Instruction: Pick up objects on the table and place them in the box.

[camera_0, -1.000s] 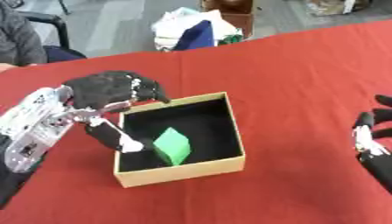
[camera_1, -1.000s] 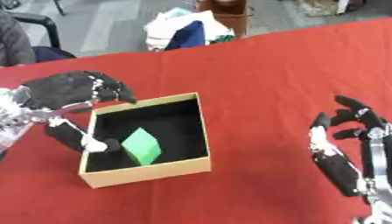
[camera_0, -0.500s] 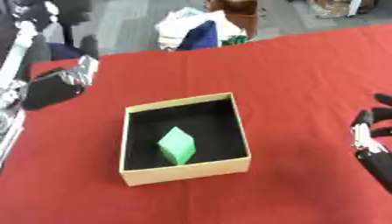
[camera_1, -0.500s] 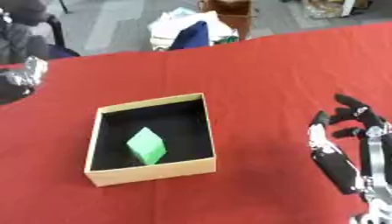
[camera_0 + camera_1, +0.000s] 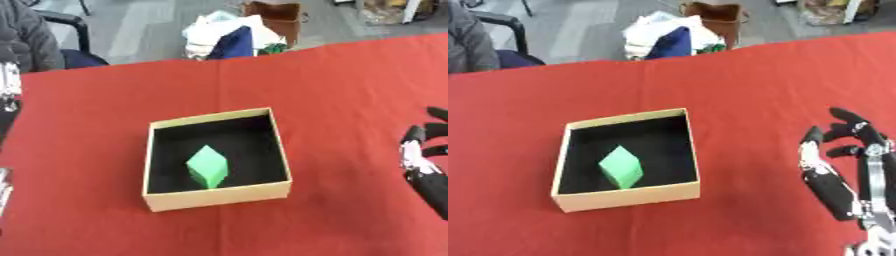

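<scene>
Green block [image 5: 620,166] sits in box [image 5: 629,194], left of right hand [image 5: 843,165], which idles open, empty; left hand partly seen at left edge

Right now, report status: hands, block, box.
Right hand idle at right edge, fingers relaxed open. Left hand partly in view at left edge. Green block inside box. Nothing over the box.
</scene>
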Available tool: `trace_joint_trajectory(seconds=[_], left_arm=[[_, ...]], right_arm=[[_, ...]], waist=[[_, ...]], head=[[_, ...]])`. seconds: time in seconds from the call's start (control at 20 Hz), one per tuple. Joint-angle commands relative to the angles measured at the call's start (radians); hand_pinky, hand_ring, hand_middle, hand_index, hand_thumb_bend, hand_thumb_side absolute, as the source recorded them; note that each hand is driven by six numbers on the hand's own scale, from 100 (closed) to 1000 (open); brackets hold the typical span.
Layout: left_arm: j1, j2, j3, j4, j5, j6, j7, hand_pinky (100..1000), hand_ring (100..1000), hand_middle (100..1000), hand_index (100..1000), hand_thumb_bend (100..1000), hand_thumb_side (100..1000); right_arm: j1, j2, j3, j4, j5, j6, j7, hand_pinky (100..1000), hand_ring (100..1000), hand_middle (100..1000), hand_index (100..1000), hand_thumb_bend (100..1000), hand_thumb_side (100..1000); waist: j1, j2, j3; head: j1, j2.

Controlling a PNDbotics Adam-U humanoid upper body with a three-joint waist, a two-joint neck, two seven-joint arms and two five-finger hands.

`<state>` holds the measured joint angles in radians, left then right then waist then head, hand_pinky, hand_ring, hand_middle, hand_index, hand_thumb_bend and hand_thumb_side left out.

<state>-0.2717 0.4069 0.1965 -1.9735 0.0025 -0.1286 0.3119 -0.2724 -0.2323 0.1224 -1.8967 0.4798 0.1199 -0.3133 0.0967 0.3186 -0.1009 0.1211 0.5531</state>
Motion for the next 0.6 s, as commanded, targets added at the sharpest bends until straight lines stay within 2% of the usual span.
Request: trace_joint_trajectory(seconds=[0.05,0.3,0.4,0.6], left_arm=[[0.005,-0.021,0.016,-0.018,0.019,-0.001,0.004,660,664,658,798,100,494],[0.017,-0.063,0.006,-0.019,0.027,-0.005,-0.011,659,665,660,800,100,506],[0.019,-0.081,0.0,-0.016,0.029,-0.005,-0.018,659,665,660,800,100,510],[0.017,-0.111,-0.006,-0.012,0.027,-0.008,-0.028,660,669,663,801,100,515]], right_arm=[[-0.009,-0.004,-0.007,-0.016,0.009,-0.001,-0.002,529,779,507,831,100,501],[-0.008,-0.004,-0.006,-0.015,0.009,0.0,0.001,529,781,508,831,100,499],[-0.008,-0.004,-0.005,-0.015,0.01,0.001,0.002,529,781,508,831,100,499],[-0.007,-0.005,-0.004,-0.014,0.01,0.001,0.004,530,782,508,831,100,495]], waist=[[-0.006,-0.021,0.004],[-0.01,-0.026,0.004],[-0.011,-0.029,0.006],[-0.016,-0.031,0.011]], head=[[0.001,-0.004],[0.016,0.014],[0.025,0.032],[0.045,0.085]])
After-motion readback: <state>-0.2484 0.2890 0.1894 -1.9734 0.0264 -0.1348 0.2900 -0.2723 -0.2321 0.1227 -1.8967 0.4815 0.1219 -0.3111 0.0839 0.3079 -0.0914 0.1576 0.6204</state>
